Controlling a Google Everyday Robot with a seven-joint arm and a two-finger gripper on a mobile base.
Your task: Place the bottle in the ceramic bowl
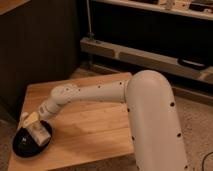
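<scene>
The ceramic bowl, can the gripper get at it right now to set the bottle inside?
Probably yes. The gripper is already over the ceramic bowl at the table's front left corner, with the bottle at it, low over the bowl's dark inside. Nothing stands between them.

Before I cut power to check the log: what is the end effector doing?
End effector: over the ceramic bowl, at the bottle; open or closed cannot be told.
</scene>
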